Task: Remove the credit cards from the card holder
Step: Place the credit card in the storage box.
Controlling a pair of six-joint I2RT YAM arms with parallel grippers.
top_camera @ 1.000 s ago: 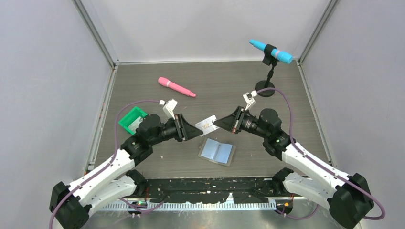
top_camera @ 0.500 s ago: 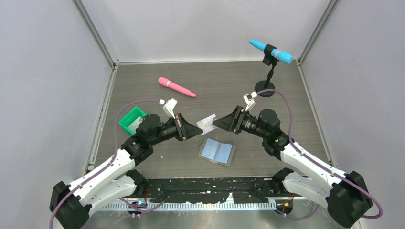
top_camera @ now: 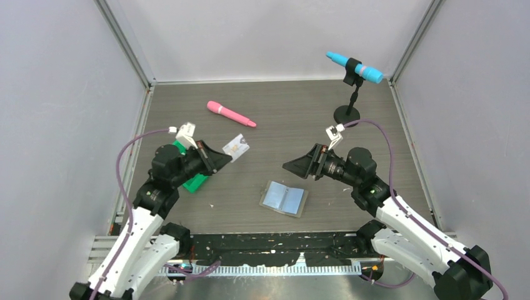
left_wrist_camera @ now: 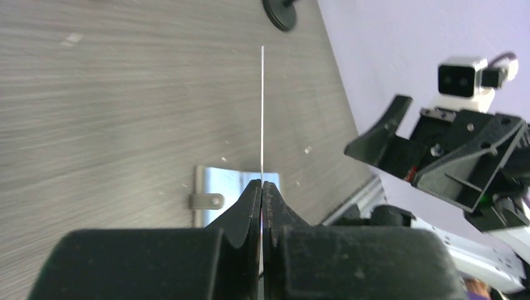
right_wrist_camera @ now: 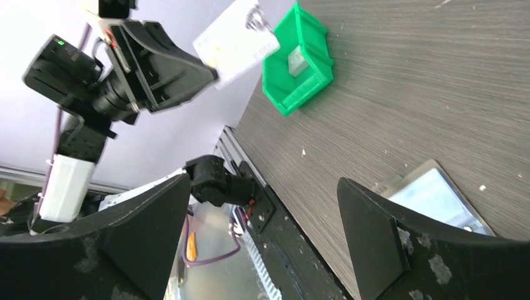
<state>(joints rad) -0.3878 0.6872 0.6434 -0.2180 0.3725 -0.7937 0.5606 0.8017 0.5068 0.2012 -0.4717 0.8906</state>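
Left claw [top_camera: 224, 156] pinches a credit card [top_camera: 236, 147] by its edge, aloft near the green tray [right_wrist_camera: 297, 59]; so thin a hold could let it slip. Right claw [top_camera: 289, 166] gapes empty near the card holder [top_camera: 284, 199].

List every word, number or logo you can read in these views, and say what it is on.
No text can be read.
Thin pale whitish-grey credit card, pinched in the jaws of the left gripper: faint print and a yellowish mark, too blurred to read.
Flat grey card holder with pale blue pockets: no print shows.
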